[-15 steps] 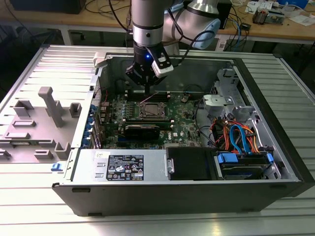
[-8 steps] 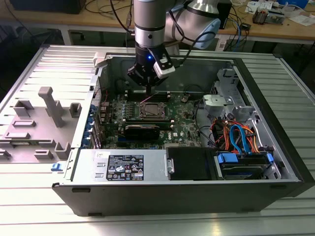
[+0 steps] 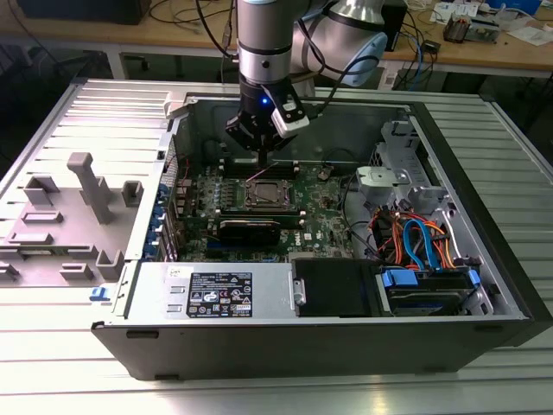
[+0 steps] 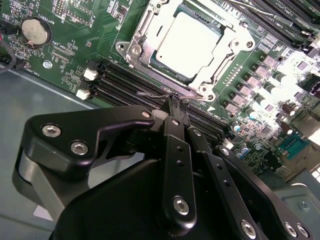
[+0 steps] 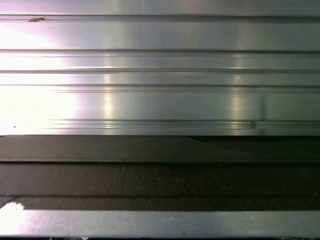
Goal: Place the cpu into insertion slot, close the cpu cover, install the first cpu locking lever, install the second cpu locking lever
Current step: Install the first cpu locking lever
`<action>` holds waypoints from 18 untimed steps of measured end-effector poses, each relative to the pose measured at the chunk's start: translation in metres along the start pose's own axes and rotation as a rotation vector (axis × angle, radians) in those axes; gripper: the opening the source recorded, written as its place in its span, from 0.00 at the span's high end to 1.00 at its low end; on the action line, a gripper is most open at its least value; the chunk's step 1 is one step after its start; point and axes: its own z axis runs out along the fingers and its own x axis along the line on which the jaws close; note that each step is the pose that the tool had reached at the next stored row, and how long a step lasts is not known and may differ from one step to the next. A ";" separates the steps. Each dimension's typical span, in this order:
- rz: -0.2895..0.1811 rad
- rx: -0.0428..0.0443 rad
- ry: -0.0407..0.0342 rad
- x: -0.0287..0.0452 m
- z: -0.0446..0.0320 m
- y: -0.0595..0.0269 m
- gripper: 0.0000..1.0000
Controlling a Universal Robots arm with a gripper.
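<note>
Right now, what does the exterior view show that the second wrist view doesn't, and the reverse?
Exterior view adds: the whole open computer case, the power supply, blue and orange cables, and grey fixtures on the table at the exterior view's left.
Second wrist view adds: the cpu seated under the closed cpu cover, a coin battery, and the tool tips pinched on a wire locking lever.
Shared: the tool at the insertion slot on the green board.

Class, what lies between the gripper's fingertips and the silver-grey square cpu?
In the second wrist view, the near edge of the silvery metal cpu cover and a thin wire lever lie between the black gripper and the cpu.
</note>
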 end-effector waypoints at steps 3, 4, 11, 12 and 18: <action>0.000 0.0001 0.0000 0.0000 0.0000 0.0000 0.89; 0.000 0.0000 0.0000 0.0000 0.0000 0.0000 0.89; 0.000 0.0000 -0.0001 -0.0006 0.0006 0.0000 0.89; 0.000 0.0000 0.0000 -0.0028 0.0014 0.0004 0.89; 0.000 0.0001 0.0000 -0.0046 0.0021 0.0007 0.89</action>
